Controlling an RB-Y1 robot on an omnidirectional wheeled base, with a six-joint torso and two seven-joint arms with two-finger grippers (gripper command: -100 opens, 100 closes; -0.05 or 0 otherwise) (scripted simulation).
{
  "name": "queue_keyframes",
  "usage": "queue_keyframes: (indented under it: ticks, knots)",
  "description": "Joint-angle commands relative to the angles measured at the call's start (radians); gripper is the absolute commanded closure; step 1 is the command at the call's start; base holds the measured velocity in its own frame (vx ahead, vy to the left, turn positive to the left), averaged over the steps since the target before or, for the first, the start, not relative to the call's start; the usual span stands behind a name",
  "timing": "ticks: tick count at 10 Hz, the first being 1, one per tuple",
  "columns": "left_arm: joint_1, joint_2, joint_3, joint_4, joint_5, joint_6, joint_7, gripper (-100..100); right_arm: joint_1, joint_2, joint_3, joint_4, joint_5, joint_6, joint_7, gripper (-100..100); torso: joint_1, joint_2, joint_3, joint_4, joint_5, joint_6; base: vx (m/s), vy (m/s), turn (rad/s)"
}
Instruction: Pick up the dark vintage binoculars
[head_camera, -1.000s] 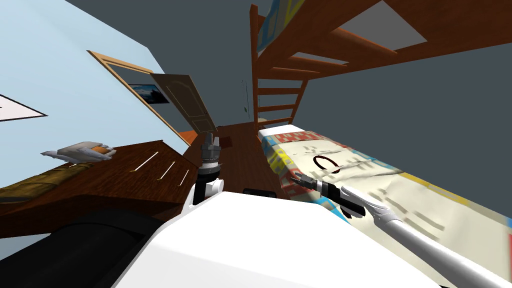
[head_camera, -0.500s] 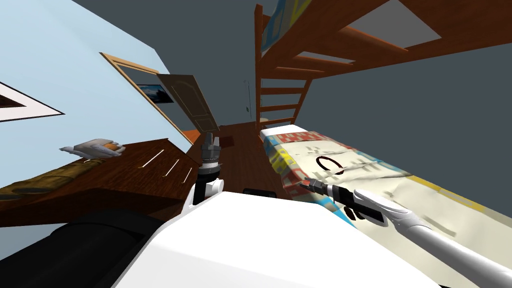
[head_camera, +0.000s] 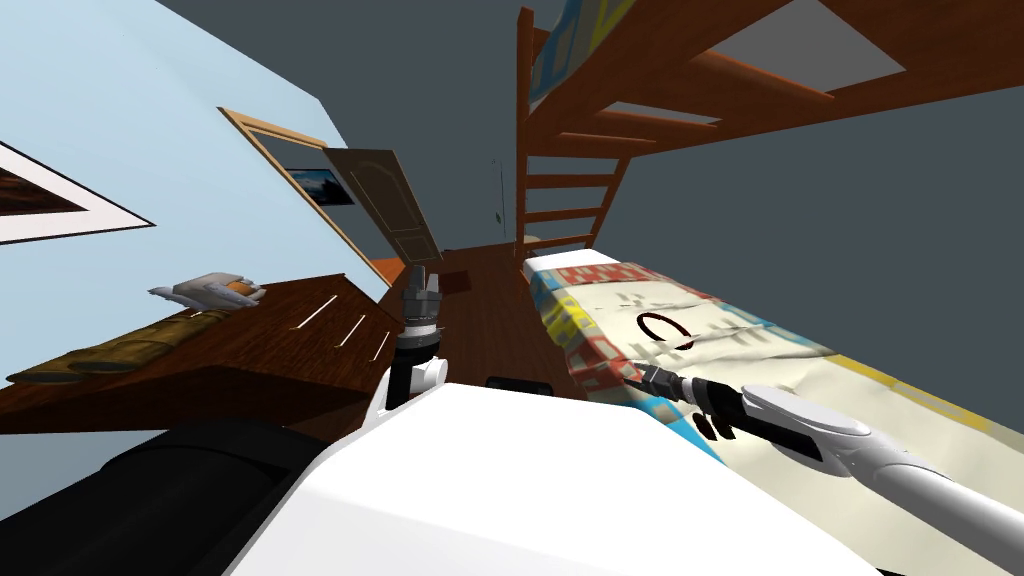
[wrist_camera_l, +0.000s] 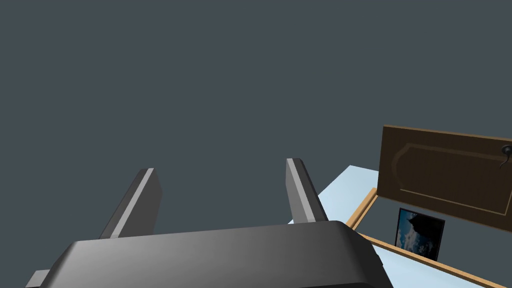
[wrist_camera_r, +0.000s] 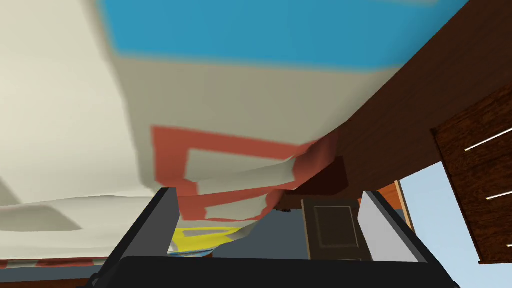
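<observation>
Spread open and empty, my right tool (head_camera: 630, 369) hangs over the cream patterned bedspread (head_camera: 700, 305), the dark binoculars (head_camera: 706, 426) seemingly just behind it, half hidden beneath my forearm; left tool (head_camera: 421, 272) open too.

Grained wood dresser (head_camera: 262, 345), creased cloth bedspread (head_camera: 725, 322)

A dark brown wooden chest of drawers (head_camera: 300, 340) with thin pale handles lies at nine o'clock, with a pale grey lump with an orange patch (head_camera: 212, 290) on top. At two o'clock stretches a cream bedspread patched in red, blue and yellow (head_camera: 720, 330), with a dark ring (head_camera: 637, 323) lying on it. The right gripper (head_camera: 630, 368) hovers at the bedspread's near edge. The left gripper (head_camera: 422, 274) points up at twelve o'clock.
</observation>
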Motion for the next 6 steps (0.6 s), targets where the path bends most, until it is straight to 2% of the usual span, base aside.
queue_keyframes:
  ticks: [1, 2, 3, 6]
  knots:
    - [0.0, 0.0, 0.0, 0.0, 0.0, 0.0, 0.0, 0, 0.003, -0.03, 0.004, 0.013, 0.009, 0.013, 0.001, -100, 0.0, 0.0, 0.0, 0.0, 0.0, 0.0, -0.045, 0.032, 0.018]
    - [0.0, 0.0, 0.0, 0.0, 0.0, 0.0, 0.0, 0, 0.006, -0.057, 0.012, 0.045, 0.027, 0.025, 0.012, -100, 0.0, 0.0, 0.0, 0.0, 0.0, 0.0, -0.038, 0.026, 0.024]
    - [0.0, 0.0, 0.0, 0.0, 0.0, 0.0, 0.0, 0, 0.006, -0.057, 0.012, 0.045, 0.027, 0.025, 0.012, -100, 0.0, 0.0, 0.0, 0.0, 0.0, 0.0, -0.029, 0.018, 0.016]
    - [0.0, 0.0, 0.0, 0.0, 0.0, 0.0, 0.0, 0, 0.021, -0.119, 0.033, 0.125, 0.073, 0.062, 0.042, -100, 0.0, 0.001, 0.001, 0.0, 0.0, 0.0, -0.056, 0.028, 0.03]
